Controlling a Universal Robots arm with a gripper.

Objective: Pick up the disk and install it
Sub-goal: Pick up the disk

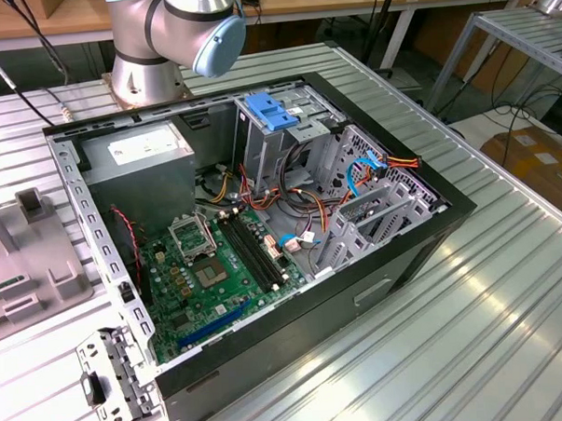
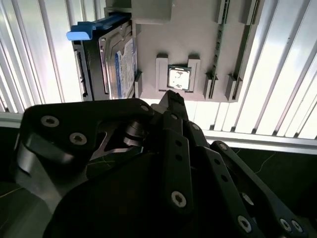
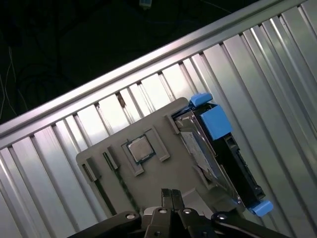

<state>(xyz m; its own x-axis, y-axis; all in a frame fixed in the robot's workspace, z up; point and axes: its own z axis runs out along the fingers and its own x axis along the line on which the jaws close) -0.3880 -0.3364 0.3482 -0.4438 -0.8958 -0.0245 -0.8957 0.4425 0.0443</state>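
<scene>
The disk (image 3: 218, 163) stands on its edge in a slot of a grey plastic holder (image 3: 114, 173) that lies on the slatted table. It is a silver drive with a white and blue label (image 2: 121, 62), framed by a black carrier with blue ends (image 2: 86, 30). My gripper (image 3: 171, 193) hangs above the holder's flat middle, close to a small square chip (image 3: 141, 148) and beside the disk, touching neither. Its two black fingers (image 2: 171, 99) are pressed together with nothing between them.
An open computer case (image 1: 413, 251) lies on the table, showing a motherboard (image 1: 209, 260), a grey power-supply box (image 1: 139, 156) and a metal drive cage with a blue latch (image 1: 272, 111). At the exterior view's left are the grey holder (image 1: 41, 268) and a loose metal bracket (image 1: 111, 381).
</scene>
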